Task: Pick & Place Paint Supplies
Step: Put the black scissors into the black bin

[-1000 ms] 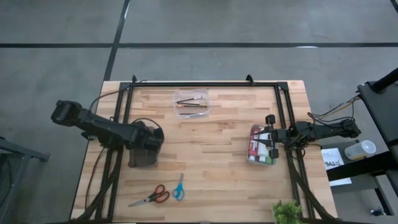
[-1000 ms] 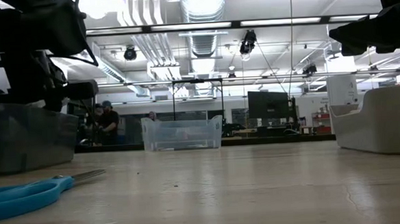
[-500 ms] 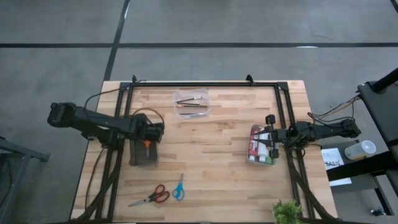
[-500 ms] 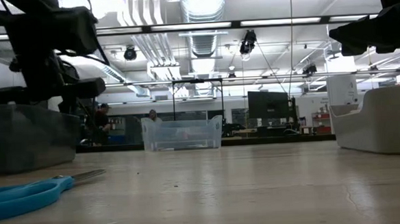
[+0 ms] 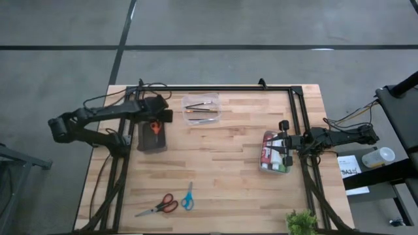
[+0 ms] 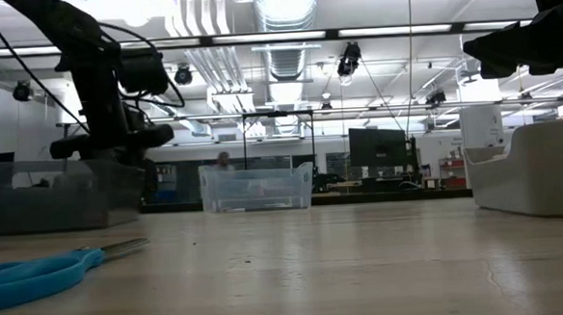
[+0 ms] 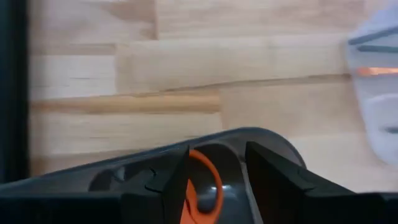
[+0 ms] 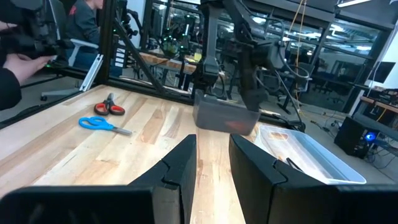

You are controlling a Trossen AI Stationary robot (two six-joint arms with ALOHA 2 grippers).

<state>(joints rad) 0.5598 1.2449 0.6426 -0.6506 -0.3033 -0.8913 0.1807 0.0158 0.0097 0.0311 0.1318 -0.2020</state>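
Several thin brushes lie in a clear tray (image 5: 200,108) at the far middle of the table. Paint bottles, green, red and white, sit in a clear container (image 5: 274,154) at the right. My right gripper (image 5: 285,143) (image 8: 211,163) is open and empty above that container. My left gripper (image 5: 157,117) (image 7: 217,186) is open over the far end of a dark grey bin (image 5: 151,137) (image 6: 66,193), which holds an orange ring (image 7: 208,186). My left gripper reaches down into the bin's far end (image 7: 249,134). Its fingers (image 7: 168,183) stand apart on either side of the orange ring. I cannot tell whether they touch the ring or the bin's wall, because the fingers hide the place.
Red scissors (image 5: 160,205) and blue scissors (image 5: 187,196) lie near the front edge. A small plant (image 5: 300,222) stands at the front right corner. A black frame (image 5: 215,88) runs along the far edge and sides. People show in the room beyond (image 8: 18,50).
My left gripper has gone toward the table's far edge. The dark grey bin, with the orange ring in it, has moved with it from the left middle toward the far left. My right arm has kept still.
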